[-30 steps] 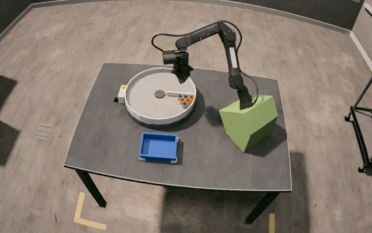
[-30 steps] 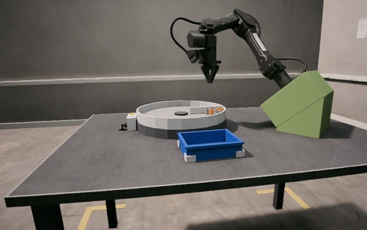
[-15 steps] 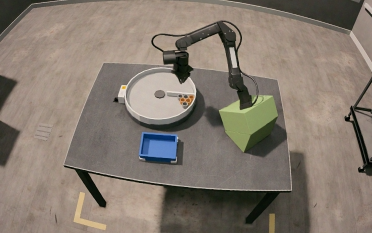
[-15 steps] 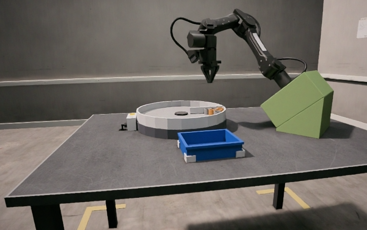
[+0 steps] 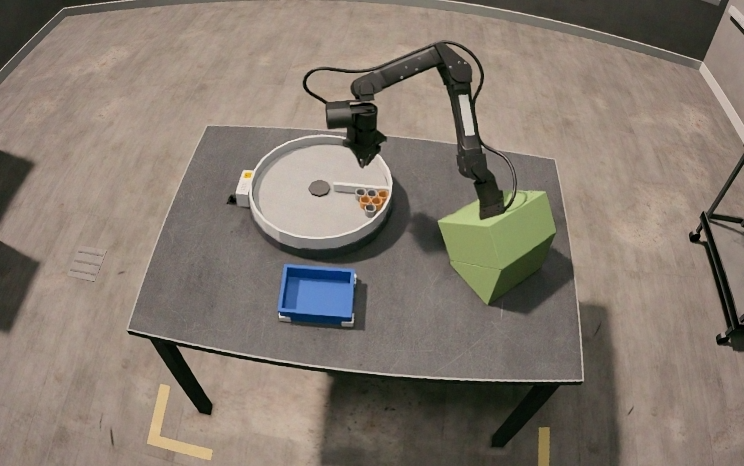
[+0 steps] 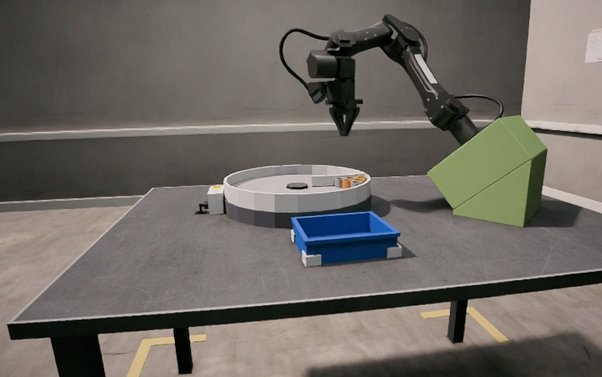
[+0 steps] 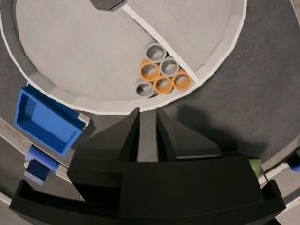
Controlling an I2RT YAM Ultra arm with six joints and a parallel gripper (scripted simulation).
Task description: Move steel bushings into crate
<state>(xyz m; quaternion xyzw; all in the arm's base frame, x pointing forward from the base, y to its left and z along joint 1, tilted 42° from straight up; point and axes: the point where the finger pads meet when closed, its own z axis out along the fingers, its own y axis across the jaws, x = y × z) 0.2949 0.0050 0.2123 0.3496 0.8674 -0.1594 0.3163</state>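
The white-rimmed turntable (image 5: 291, 164) (image 6: 266, 199) (image 7: 73, 48) bears a tight cluster of grey steel and orange bushings, all upright, beside its divider bar. The wrist view shows three steel ones: one at the top (image 7: 146, 52), one against the bar (image 7: 169, 58) and one at the rim end (image 7: 136, 89). Three orange bushings (image 7: 163, 92) stand among them. The blue crate (image 5: 315, 315) (image 6: 355, 251) (image 7: 46, 121) is empty. My gripper (image 5: 362, 163) (image 6: 343, 133) (image 7: 147, 113) points down high above the turntable's right part. It is shut to a narrow gap, holding nothing.
The divider bar (image 5: 351, 187) (image 6: 323, 180) (image 7: 156, 37) runs from near the dark hub (image 5: 319, 188) (image 6: 296, 185) to the rim. A white box (image 5: 243, 189) (image 6: 216, 199) adjoins the turntable's left side. The green base block (image 5: 499, 241) (image 6: 493, 177) stands at the right.
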